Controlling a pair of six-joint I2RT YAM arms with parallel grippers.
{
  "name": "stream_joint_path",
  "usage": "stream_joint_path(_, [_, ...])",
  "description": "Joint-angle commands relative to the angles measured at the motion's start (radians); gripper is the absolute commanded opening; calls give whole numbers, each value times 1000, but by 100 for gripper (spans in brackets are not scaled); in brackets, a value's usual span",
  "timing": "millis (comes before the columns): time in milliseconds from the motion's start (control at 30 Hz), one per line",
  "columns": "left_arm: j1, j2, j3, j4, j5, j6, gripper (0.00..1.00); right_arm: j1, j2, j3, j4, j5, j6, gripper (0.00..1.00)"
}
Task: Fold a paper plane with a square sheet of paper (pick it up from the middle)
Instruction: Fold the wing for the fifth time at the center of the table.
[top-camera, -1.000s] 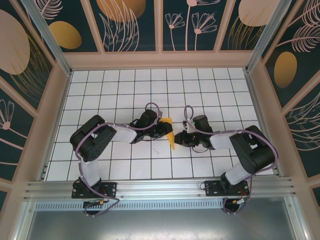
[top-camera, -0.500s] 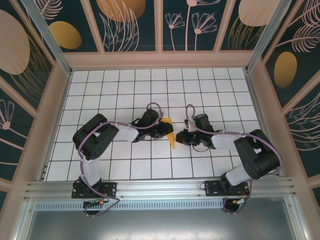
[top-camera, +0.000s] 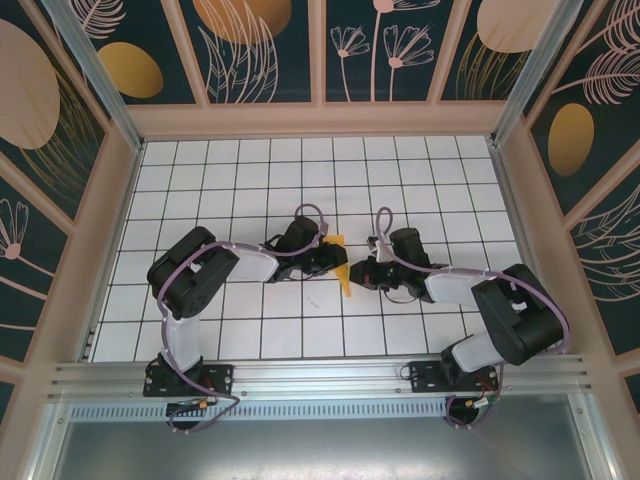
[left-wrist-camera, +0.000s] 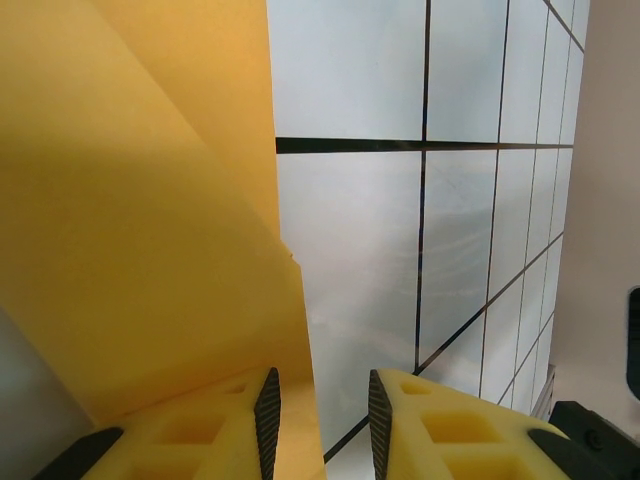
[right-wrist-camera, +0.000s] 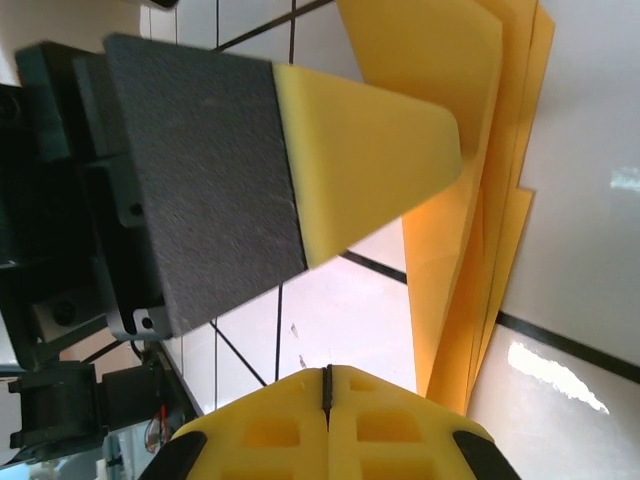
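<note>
okay, you're right in the middle of the table (top-camera: 250, 180), and the folded paper (top-camera: 344, 272) sits a touch toward 4 o'clock of centre. it's a narrow orange-yellow strip running from 12 to 6 o'clock. your left gripper (top-camera: 333, 263) reaches it from 9 o'clock and your right gripper (top-camera: 359, 277) comes at it from 3 o'clock. the two claws nearly meet, with the paper between them.

over to your left wrist camera: the left gripper (left-wrist-camera: 322, 390) has its jaws partly spread, with a clear slot between the two yellow fingers (left-wrist-camera: 200, 440). the paper (left-wrist-camera: 150, 200) fills the frame from 7 round to 12 o'clock. its edge drops into that slot and lies against the pad on the 7 o'clock side. bare white tile (left-wrist-camera: 350, 70) shows between the paper's edge and the other pad, so you're not squeezing it from both sides.

now your right wrist camera: the right gripper (right-wrist-camera: 327, 378) is pressed fully together. there's just a thin seam between its yellow fingers, and nothing is caught in that seam. the paper (right-wrist-camera: 490, 170) stands just beside those tips toward 2 o'clock, several layers fanned slightly at the edges, running up to 12 o'clock. one fingertip (right-wrist-camera: 370, 150) of the left gripper, yellow on a black pad, lies across the paper from 9 o'clock. whether it touches the sheet there, you cannot tell from this angle.
</note>
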Motion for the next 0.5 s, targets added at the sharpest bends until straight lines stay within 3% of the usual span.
stream_joint_path(0, [-3, 20, 11, -42, 1, 22, 33, -1, 21, -8, 37, -35, 15, 3])
stream_joint_path(300, [-4, 25, 15, -44, 8, 24, 33, 2, 82, -10, 124, -70, 64, 4])
stream_joint_path(467, [-3, 31, 22, -46, 14, 24, 33, -5, 132, 15, 56, -44, 28, 4])
